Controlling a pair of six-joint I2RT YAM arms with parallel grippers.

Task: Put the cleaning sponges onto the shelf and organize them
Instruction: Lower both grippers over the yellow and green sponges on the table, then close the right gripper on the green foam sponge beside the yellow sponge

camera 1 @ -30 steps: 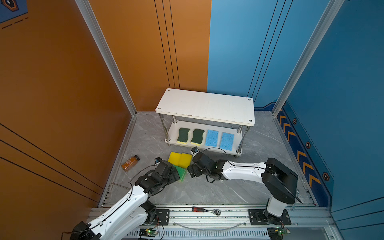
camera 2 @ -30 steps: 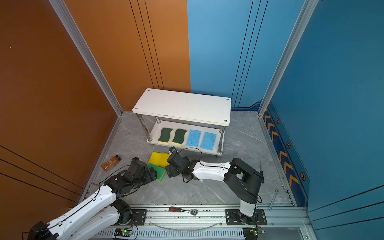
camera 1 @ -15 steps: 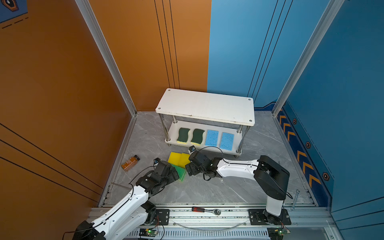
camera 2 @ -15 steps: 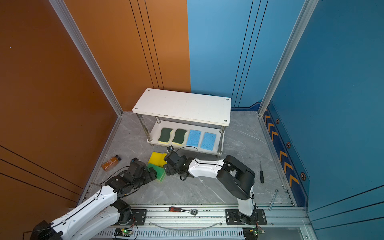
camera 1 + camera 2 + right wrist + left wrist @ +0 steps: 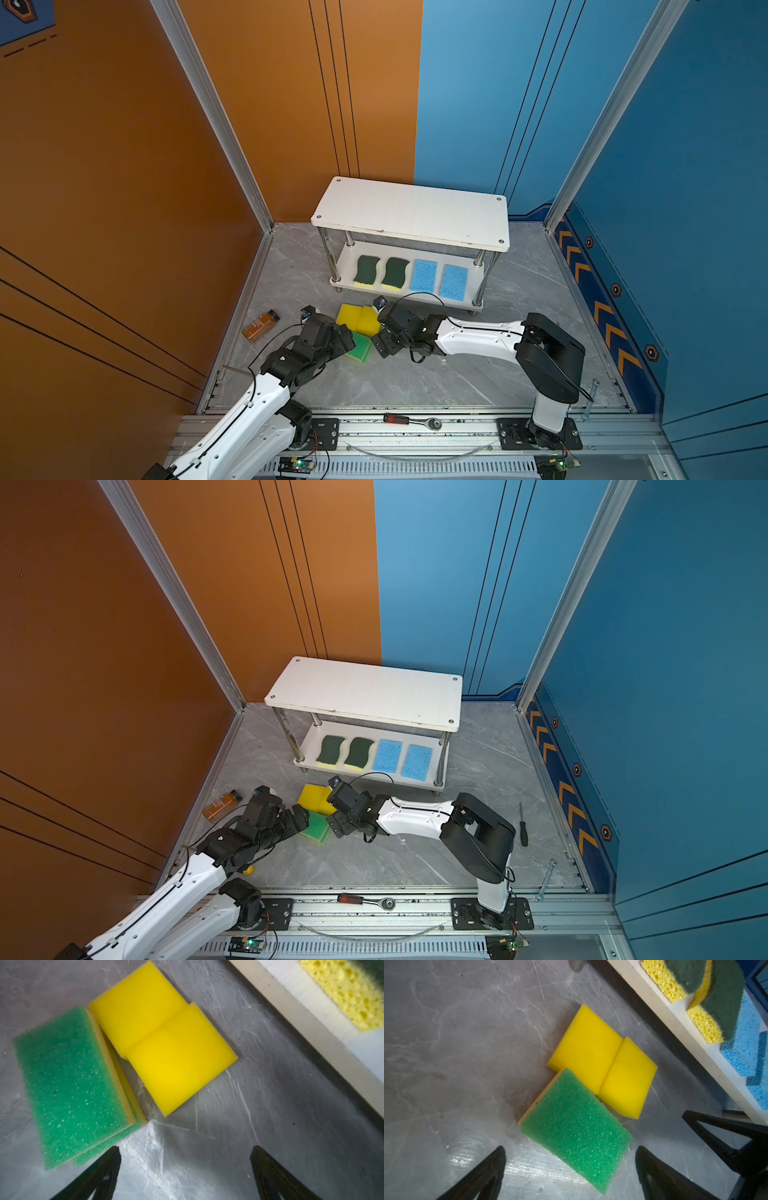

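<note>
Brown bottle: lies on the floor at the far left by the wall, well apart from the sponges.
Left claw: jaws spread wide and holding nothing. It hovers low over the near-left end of the green stack, and whether it touches the stack cannot be told.
Green-topped sponges: two, stacked slightly askew on the floor in front of the shelf, between the two claws. In the left wrist view their long axis runs slantwise to the line between the fingertips.
Yellow sponges: a pair lying flat with sides touching, just beyond the green stack toward the shelf, one corner close beside it.
Right claw: jaws wide and empty, with bare floor between them. It sits just right of the green stack, with the yellow pair ahead of it.
Shelf: far centre. Its lower board holds two dark-green sponges on the left and two blue sponges on the right.
Nearer arm: the left for the green stack, probably the right for the yellow pair.
Turning point: the left wrist likely needs to rotate so the jaws square up across the stack's short side.
</note>
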